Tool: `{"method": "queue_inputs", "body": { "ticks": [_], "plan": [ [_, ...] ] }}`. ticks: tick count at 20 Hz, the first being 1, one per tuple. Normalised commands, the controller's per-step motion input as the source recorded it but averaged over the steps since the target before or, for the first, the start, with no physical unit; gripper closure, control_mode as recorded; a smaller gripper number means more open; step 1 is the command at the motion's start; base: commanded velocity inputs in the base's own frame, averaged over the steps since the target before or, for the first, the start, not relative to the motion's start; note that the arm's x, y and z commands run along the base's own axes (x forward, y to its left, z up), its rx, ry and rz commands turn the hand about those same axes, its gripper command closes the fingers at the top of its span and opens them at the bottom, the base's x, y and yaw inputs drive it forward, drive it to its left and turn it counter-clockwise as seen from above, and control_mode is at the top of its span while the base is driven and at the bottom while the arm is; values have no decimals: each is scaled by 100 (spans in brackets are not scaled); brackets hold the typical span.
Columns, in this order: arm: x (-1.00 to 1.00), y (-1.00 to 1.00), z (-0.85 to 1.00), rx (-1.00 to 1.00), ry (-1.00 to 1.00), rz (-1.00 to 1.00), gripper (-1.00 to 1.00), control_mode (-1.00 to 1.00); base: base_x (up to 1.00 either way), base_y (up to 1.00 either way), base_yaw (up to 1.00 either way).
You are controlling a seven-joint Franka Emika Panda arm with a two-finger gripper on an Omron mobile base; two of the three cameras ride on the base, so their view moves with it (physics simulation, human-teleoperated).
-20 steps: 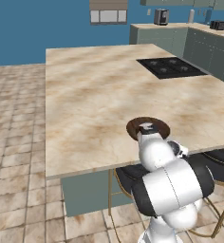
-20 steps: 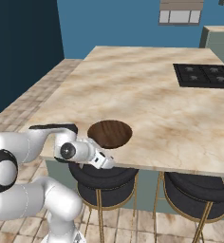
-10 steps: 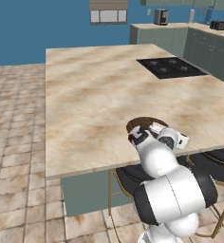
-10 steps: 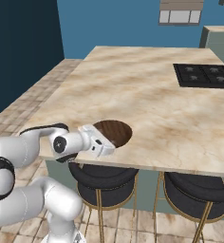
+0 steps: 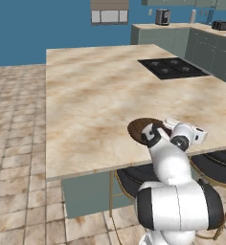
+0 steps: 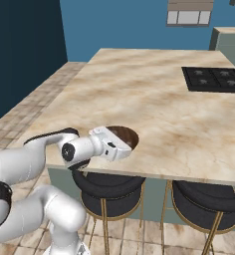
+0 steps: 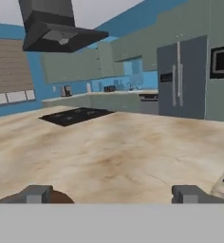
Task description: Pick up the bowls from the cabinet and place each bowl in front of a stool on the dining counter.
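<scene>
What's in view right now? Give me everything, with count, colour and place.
bowl: one, dark brown wood, on the dining counter's near edge above a stool.
dining counter: one, beige marble top.
cooktop: one, black, inset at the counter's far side.
stools: two, black seats on brass legs, under the near edge.
range hood: one, dark, above the cooktop.
fridge: one, grey, back wall.
gripper: open, holding nothing, beside the bowl.

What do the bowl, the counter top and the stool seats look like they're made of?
Bowl: apparently dark brown wood, matte. Counter top: looks like polished marble, beige with brownish veins. Stool seats: black padding, possibly leather or vinyl, on thin brass-coloured metal legs.
</scene>
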Motion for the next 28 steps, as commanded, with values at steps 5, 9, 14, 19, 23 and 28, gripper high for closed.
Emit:
{"method": "queue_inputs", "body": {
  "ticks": [5,9,14,19,23,28],
  "plan": [
    [-39,-8,100,0,22,0,-100,-100,0,0,0],
    [-23,0,100,0,26,0,-100,-100,0,0,0],
    [-18,-1,100,0,32,0,-100,-100,0,0,0],
    [-25,-5,100,-2,29,0,-100,-100,0,0,0],
    [-32,0,100,-1,32,0,-100,-100,0,0,0],
    [-8,43,25,0,18,2,-100,-100,0,0,0]
  ]
}}
